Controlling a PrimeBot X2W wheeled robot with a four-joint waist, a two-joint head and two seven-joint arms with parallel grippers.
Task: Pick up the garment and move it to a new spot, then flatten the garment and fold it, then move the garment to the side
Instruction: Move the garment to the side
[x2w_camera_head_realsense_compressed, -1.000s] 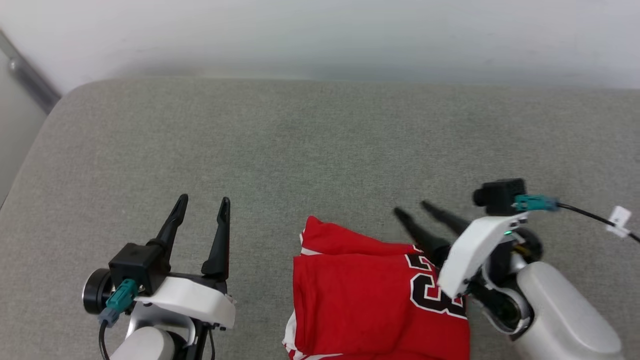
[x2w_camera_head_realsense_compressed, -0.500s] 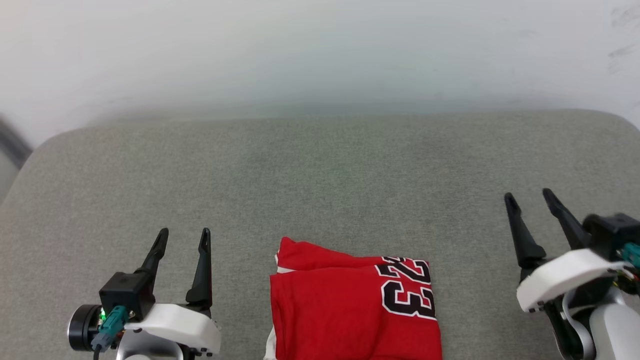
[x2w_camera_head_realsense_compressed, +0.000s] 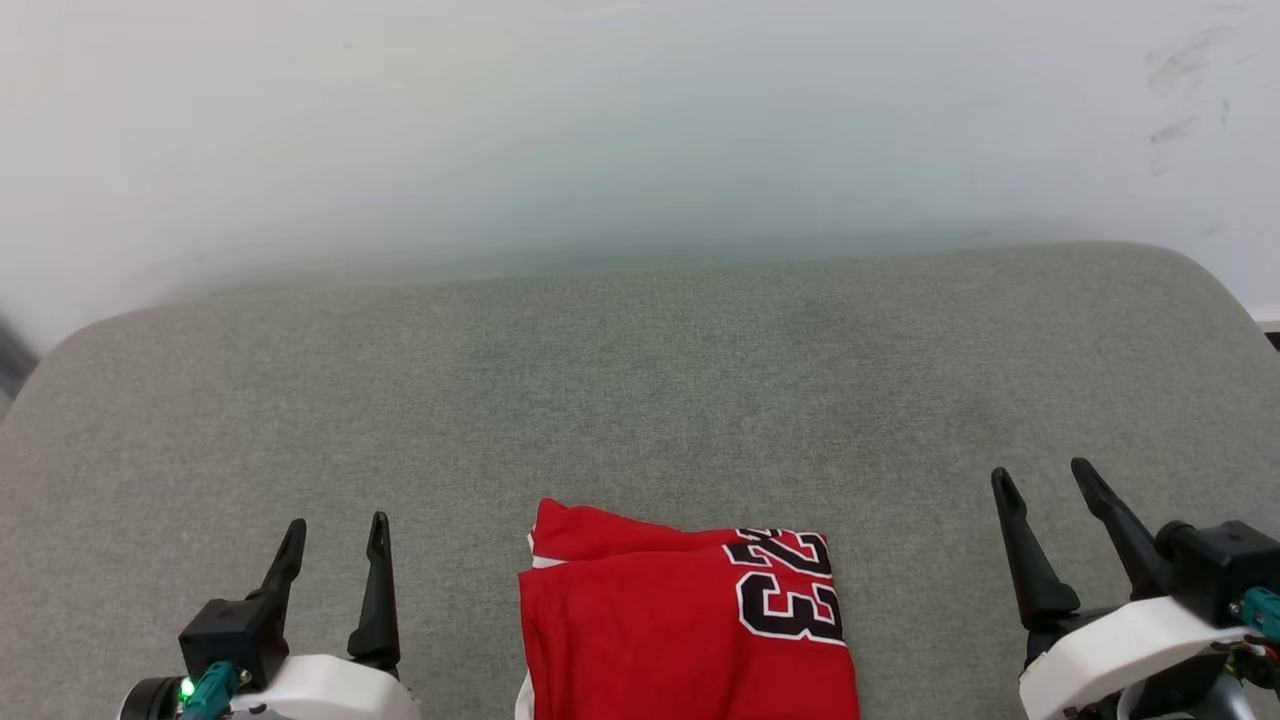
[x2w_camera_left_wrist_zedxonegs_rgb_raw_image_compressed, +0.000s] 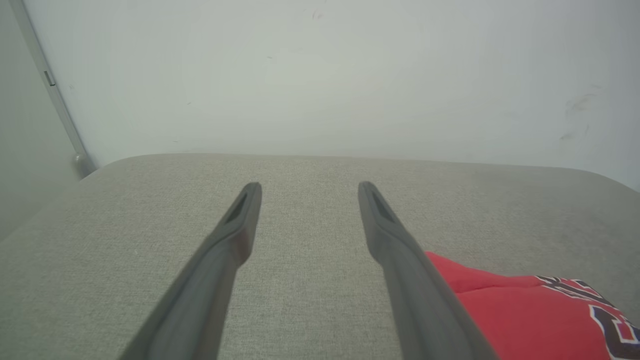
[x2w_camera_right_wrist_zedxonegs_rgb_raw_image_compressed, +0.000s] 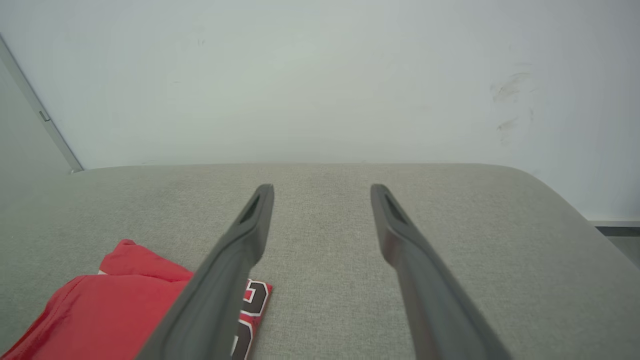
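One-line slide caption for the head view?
Folded red jersey lies on the grey cushion between the open left hand and open right hand, neither touching it.

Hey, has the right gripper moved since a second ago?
Yes. The right gripper moved rightward, off the right edge of the garment, and now stands apart from it.

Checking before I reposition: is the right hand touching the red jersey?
No, in the head view the right hand stands open above the grey cushion, clear of the folded garment.

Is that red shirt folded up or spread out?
Folded. The garment lies as a compact rectangle with layered edges, its number at one corner.
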